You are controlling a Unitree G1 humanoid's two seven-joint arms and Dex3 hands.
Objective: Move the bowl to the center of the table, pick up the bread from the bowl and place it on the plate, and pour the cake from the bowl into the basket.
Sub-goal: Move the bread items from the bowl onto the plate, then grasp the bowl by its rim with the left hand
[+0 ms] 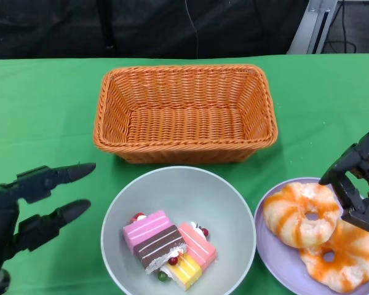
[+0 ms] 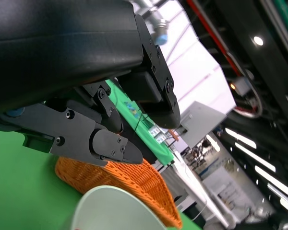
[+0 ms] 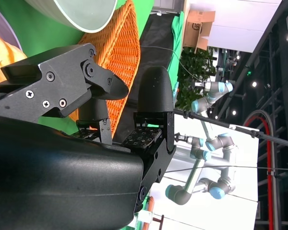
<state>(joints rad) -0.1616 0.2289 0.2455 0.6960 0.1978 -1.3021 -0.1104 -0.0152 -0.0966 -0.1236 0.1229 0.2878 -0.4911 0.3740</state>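
A grey bowl sits at the table's near middle and holds several striped cake pieces. To its right a purple plate carries two orange-glazed bread rings. My right hand hovers over the plate's far right side, fingers apart and holding nothing. The right wrist view shows that hand empty, with the bread and bowl beyond. Left of the bowl my left hand is open, its fingers pointing toward the bowl. In the left wrist view the hand is above the bowl's rim.
An empty orange wicker basket stands just behind the bowl, also visible as the basket and the basket in the wrist views. Green cloth covers the table. Robot arms and boxes stand in the room behind.
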